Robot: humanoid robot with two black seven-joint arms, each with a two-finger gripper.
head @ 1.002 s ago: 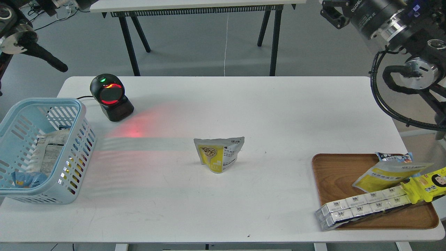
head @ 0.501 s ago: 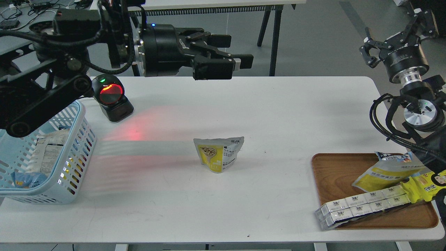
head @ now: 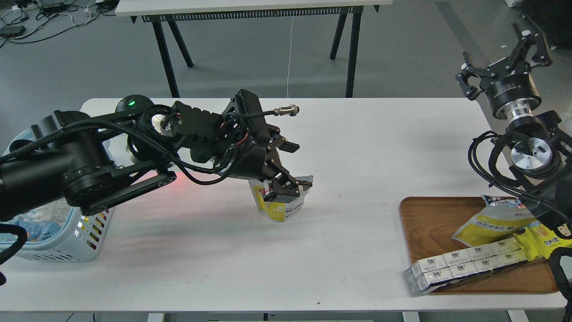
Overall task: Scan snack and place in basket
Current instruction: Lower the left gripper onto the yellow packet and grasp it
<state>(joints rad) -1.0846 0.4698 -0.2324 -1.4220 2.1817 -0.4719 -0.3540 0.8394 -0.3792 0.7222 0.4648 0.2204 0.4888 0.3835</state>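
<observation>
The snack (head: 282,210), a yellow and pale-grey pouch, stands upright at the middle of the white table. My left gripper (head: 292,167) has come down over its top. The jaws are spread: one finger (head: 283,187) is in front of the pouch's upper part and hides it, the other (head: 289,146) is behind and above it. The light blue basket (head: 91,223) stands at the left edge, mostly hidden by my left arm. My right gripper (head: 502,62) is open and empty, raised beyond the table's right end.
A black scanner (head: 131,103) with a green light stands at the back left, mostly hidden by my arm. A brown wooden tray (head: 429,223) at the front right holds a long white multipack (head: 464,264), another yellow pouch (head: 491,223) and other packets.
My left arm has swung down from high at the back to the snack, and its gripper now straddles the pouch's top. The right gripper has moved well down and to the side. The snack has not moved.
</observation>
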